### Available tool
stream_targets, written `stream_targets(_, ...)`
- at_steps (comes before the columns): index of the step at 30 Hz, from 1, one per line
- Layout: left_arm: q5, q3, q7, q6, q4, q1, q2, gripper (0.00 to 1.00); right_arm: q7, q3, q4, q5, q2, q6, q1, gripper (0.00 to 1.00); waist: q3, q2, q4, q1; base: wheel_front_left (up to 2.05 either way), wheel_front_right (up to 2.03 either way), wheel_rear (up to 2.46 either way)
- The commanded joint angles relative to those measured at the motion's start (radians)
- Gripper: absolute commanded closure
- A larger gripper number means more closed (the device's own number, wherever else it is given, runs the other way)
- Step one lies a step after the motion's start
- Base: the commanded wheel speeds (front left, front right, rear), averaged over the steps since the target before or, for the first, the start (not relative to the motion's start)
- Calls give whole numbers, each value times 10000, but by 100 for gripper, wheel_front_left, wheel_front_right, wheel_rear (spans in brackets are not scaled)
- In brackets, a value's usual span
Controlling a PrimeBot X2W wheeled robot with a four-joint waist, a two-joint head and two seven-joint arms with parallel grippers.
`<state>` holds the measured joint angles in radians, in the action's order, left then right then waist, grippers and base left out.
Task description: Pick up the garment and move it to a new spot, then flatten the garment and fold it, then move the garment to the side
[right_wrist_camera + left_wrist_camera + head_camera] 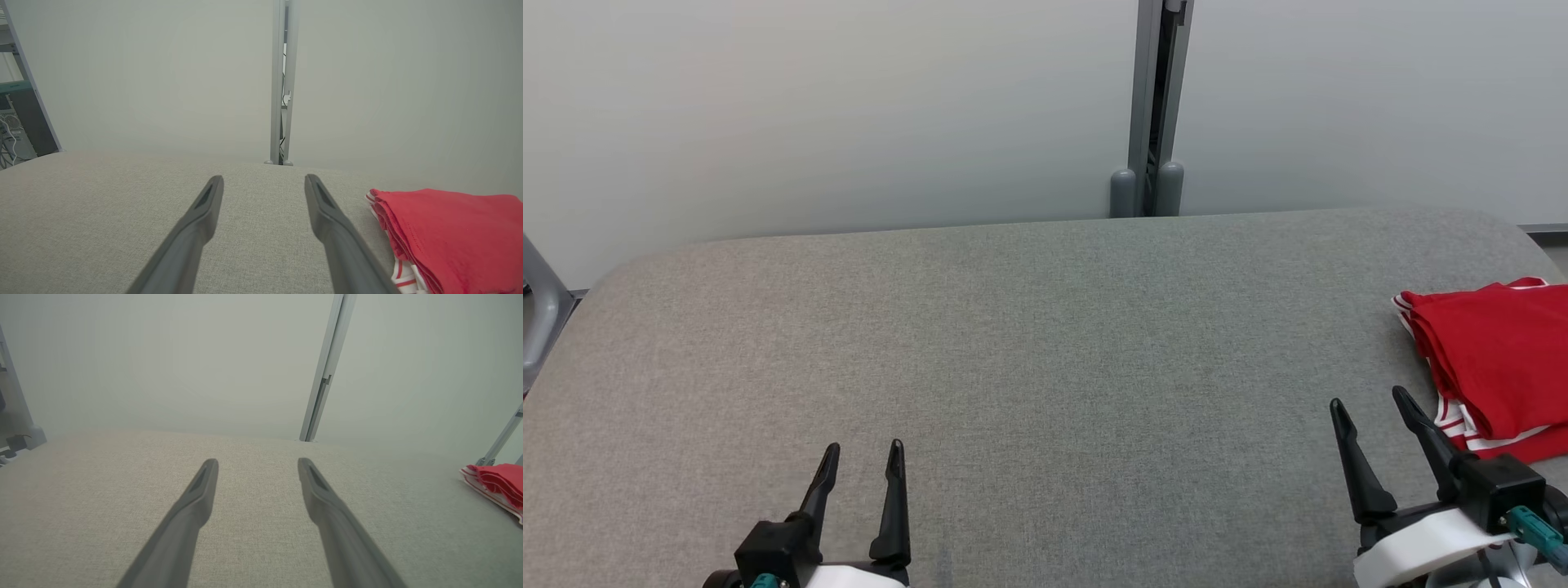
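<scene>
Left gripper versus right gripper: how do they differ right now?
The left gripper hangs over bare grey table, far from the folded red garment; the right gripper sits close beside the garment's edge. The left gripper points nearly straight up the head view; the right gripper leans leftward. Both are open and hold nothing.

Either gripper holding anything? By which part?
Nothing held. Left gripper and right gripper are both open and empty; the red garment lies free on the table.
</scene>
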<state>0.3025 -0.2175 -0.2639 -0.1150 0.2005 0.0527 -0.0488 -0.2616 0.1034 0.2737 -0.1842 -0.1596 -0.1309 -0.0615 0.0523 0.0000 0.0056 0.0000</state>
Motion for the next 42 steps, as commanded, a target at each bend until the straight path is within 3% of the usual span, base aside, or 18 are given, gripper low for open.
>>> stream_targets(1, 82, 80, 6, 48, -25, -125, -50, 0, -47, 8, -25, 44, -10, 3, -34, 0, -11, 0, 8, 0, 0, 0, 0)
stream_targets(32, 1695, 620, 7, 427, 95, 123, -50, 0, -47, 188, 52, -159, -75, 3, 66, 0, 91, 0, 72, 0, 0, 0, 0)
stream_targets(33, 1694, 577, 3, 399, 100, 61, 0, 100, 0, 195, 38, -149, -7, 0, 8, 100, 91, 0, 72, 0, 0, 0, 0)
stream_targets(38, 1795, 522, 30, 406, 521, 299, 57, 100, 107, 214, 430, -254, 180, 0, 330, 100, 87, 0, 72, 0, 0, 0, 0)
stream_targets(42, 2484, 491, 152, 515, 622, 59, 52, 100, 438, -152, 423, -1002, 230, 0, 237, 100, 65, 0, 67, 0, 0, 0, 0)
